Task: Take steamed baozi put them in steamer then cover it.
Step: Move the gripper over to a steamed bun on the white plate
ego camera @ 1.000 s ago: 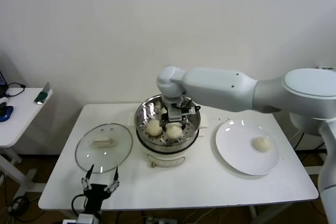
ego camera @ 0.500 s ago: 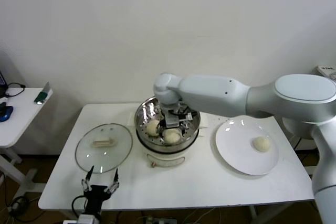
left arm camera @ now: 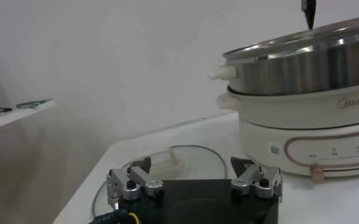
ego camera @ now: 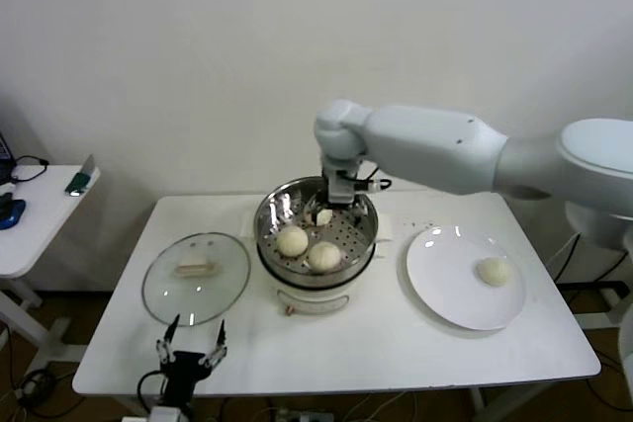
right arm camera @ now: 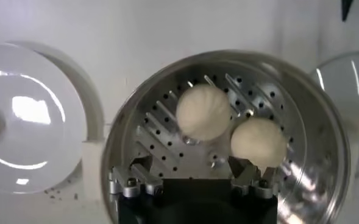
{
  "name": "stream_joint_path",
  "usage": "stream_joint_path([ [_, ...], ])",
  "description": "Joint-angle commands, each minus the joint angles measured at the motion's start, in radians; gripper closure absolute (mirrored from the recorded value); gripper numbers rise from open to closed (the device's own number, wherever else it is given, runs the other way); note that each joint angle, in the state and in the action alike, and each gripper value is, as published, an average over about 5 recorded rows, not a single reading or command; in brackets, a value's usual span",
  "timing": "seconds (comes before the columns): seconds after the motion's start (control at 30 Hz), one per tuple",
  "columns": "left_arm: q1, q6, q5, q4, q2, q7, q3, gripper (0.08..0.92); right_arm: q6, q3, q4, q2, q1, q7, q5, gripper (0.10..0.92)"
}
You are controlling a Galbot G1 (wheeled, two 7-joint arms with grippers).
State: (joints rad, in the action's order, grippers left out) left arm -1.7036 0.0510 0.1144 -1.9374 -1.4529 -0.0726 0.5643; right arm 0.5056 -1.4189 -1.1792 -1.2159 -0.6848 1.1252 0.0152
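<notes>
Table [ego camera: 376, 343] space in front of the robot holds everything for the job. The steamer [ego camera: 272, 234] stands in the middle on its white pot base [ego camera: 316, 295]. 2 baozi [ego camera: 292, 240] [ego camera: 324, 256] already lie touching each other on its perforated floor, and a 3rd one lies near the back wall. On the white plate [ego camera: 435, 294] at the right, 1 baozi [ego camera: 494, 270] waits, the 4th one. The cover [ego camera: 163, 294] lies flat on the table at the left of the steamer, its handle up, so the covering step is not yet done.

The right gripper [right arm camera: 194, 182] hangs above the back part of the steamer with its fingers spread wide and nothing between them. The left gripper [left arm camera: 194, 182] is parked at the table's near edge, just in front of the cover, fingers also wide and empty.

In my judgement about three quarters of the loading is done: the plate's baozi must go in, then the cover on top.
</notes>
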Motion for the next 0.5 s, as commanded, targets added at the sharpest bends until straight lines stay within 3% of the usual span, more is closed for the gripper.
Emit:
stream_joint_path([
  [0.03,0.005,-0.001,0.0,-0.002,0.006,0.0,-0.003,0.177,-0.387,-0.183,-0.03,0.301,-0.137,-0.188,0.355,0.203],
  [0.23,0.002,0.0,-0.004,-0.003,0.004,0.002,-0.003,0.177,-0.591,-0.14,-0.015,0.477,-0.058,-0.12,0.411,0.203],
  [0.5,0.003,-0.01,-0.021,-0.022,-0.008,0.003,0.013,0.177,-0.616,0.086,0.056,0.613,0.264,-0.075,0.219,0.203],
])
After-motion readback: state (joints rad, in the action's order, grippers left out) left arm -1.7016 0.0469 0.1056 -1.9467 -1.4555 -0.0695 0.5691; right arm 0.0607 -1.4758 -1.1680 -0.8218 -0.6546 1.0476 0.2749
